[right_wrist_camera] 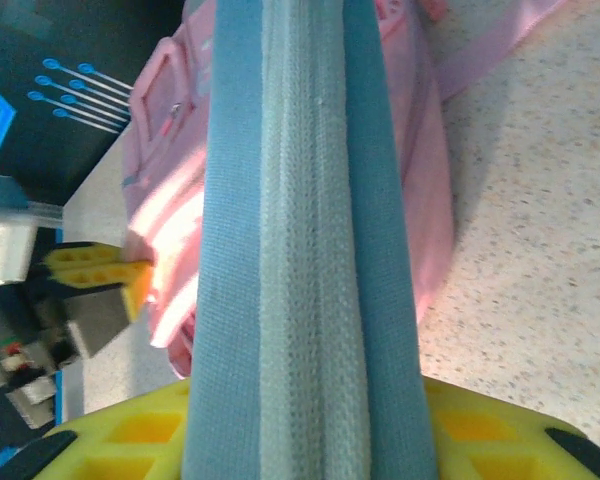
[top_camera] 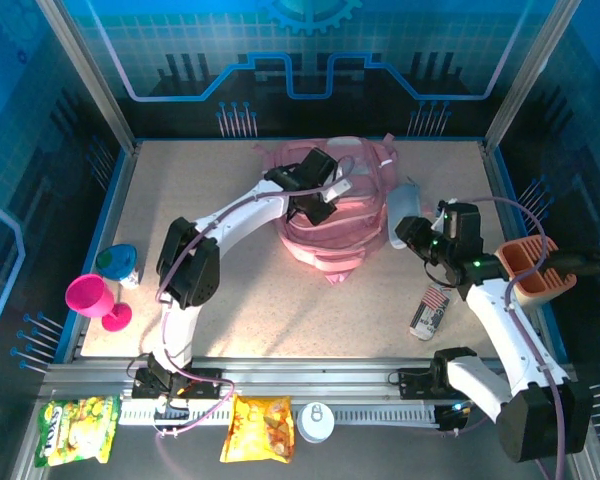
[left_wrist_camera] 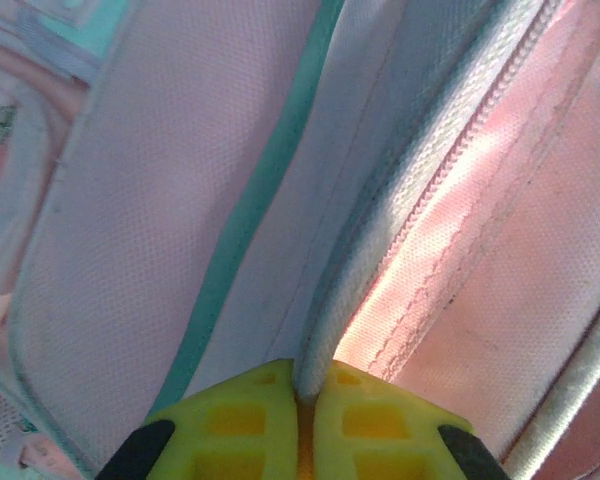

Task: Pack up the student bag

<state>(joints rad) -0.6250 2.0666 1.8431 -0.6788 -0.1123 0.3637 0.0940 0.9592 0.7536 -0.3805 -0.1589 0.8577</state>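
With the bag (top_camera: 358, 222) at 12 o'clock on the table (top_camera: 240, 310) and your left tool (left_wrist_camera: 305, 405) clamped on its zip edge (left_wrist_camera: 352, 262), pull toward 9 o'clock so the right tool (right_wrist_camera: 302, 435), gripping the grey pouch (top_camera: 404, 205), clears the mouth.

legible text: none | green snack bag (top_camera: 77, 428), 7 o'clock in top view: print too small to read | yellow snack bag (top_camera: 257, 428), 6 o'clock: print blurred | stars-and-stripes flat pack (top_camera: 430, 311), 4 o'clock: no letters readable | white label (right_wrist_camera: 0, 250), 9 o'clock in right wrist view: printed lines blurred
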